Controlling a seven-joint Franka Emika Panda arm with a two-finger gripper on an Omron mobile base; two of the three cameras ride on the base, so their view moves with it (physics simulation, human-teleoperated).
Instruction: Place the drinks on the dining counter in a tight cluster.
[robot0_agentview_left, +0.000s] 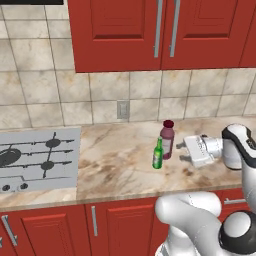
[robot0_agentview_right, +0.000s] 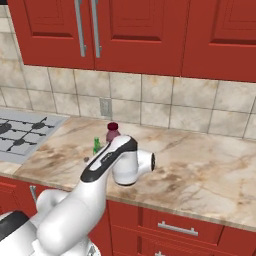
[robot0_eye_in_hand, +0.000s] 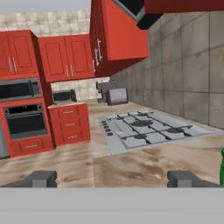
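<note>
A small green glass bottle and a wider maroon juice bottle with a dark-red cap stand upright, close together, on the marbled counter beside the stove. My gripper hangs level just right of them, pointing left at them, open and holding nothing. In the right base view my own arm covers most of the green bottle and the maroon bottle. The hand view has both fingertips wide apart and a sliver of the green bottle at its right edge. The dining counter is out of view.
A grey gas stove is set into the counter left of the bottles. Red wall cabinets hang above a tiled backsplash with an outlet. Red drawers run below. A toaster and an oven stand far off.
</note>
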